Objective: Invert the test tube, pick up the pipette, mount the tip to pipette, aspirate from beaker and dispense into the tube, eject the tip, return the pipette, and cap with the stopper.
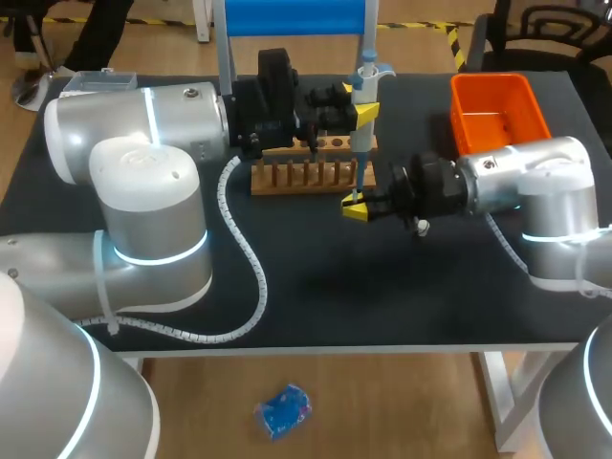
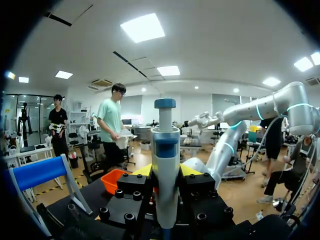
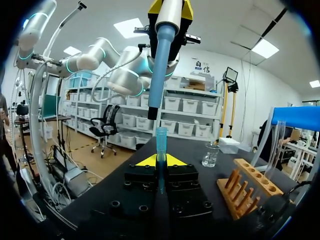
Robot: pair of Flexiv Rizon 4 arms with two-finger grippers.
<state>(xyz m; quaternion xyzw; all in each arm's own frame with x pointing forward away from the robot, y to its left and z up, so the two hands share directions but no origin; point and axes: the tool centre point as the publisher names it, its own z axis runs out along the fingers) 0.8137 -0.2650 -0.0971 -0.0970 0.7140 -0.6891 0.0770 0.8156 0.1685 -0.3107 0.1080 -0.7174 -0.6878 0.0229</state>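
At the far right corner of the tabletop (image 1: 382, 296) sits an orange bin (image 1: 497, 107), open side up. Near the middle of the far edge lies a wooden rack (image 1: 308, 175) with a row of holes. In the right wrist view a clear beaker (image 3: 210, 155) stands ahead of the gripper, beyond the rack's end. Whether it holds liquid cannot be told.

The left gripper (image 1: 363, 113) is over the rack's right end. Its fingers are closed from both sides on the body of the pipette (image 1: 364, 81), which stands upright, plunger up and thin shaft pointing down. The right gripper (image 1: 355, 205), just in front of the rack's right end, pinches a blue tip (image 3: 161, 142) upright between its yellow fingers, mouth up. The pipette's shaft end hangs just above the tip's mouth, a little to one side, with a small gap between them.

Both grippers are well apart from the bin and from the tabletop's near edge. The left arm's white coiled cable (image 1: 244, 258) lies on the black surface between the rack and that edge.
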